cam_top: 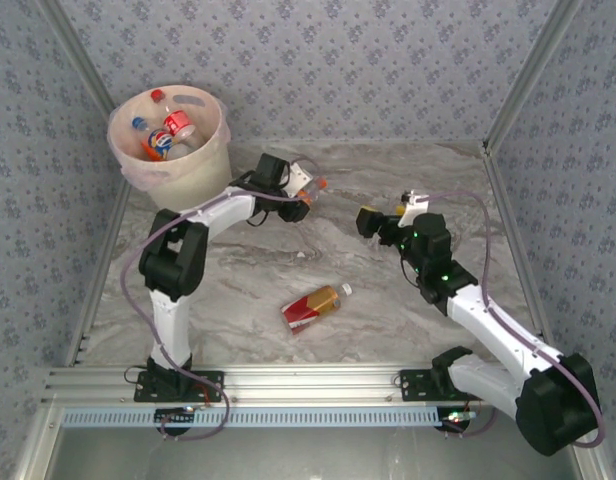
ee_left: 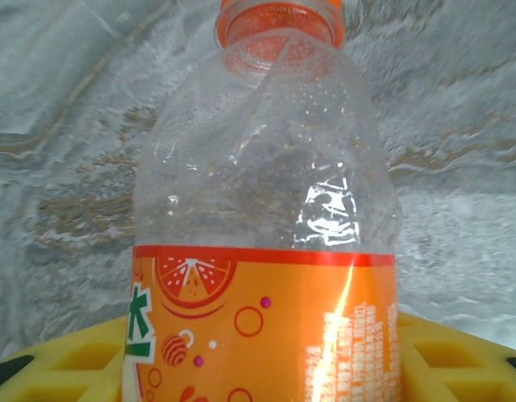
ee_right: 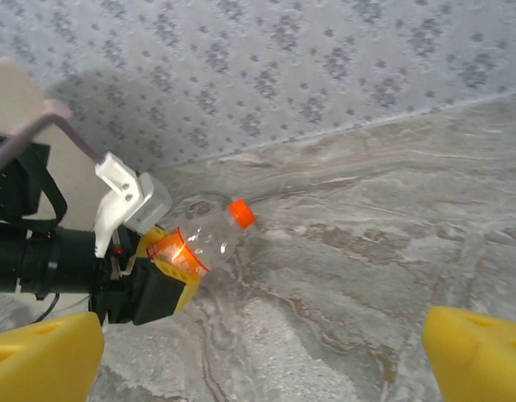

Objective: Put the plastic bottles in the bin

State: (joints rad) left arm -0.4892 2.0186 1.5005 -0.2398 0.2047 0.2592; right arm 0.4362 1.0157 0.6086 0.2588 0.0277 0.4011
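Clear plastic bottle with orange label and cap (ee_left: 266, 209) is clamped in the left jaws near the cream-white round plastic bin (cam_top: 198, 178), other bottles (cam_top: 171, 135) lie inside it, one red-and-yellow-labelled bottle (cam_top: 313, 308) lies on the marbled counter (cam_top: 388, 310), and the right jaws stand wide apart.

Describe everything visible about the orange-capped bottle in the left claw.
The orange-capped bottle is small, clear, thin plastic, seemingly empty, with droplets inside, an orange cap and an orange label showing a citrus slice. The left claw grips its labelled body between yellow fingers, cap pointing away from the claw.
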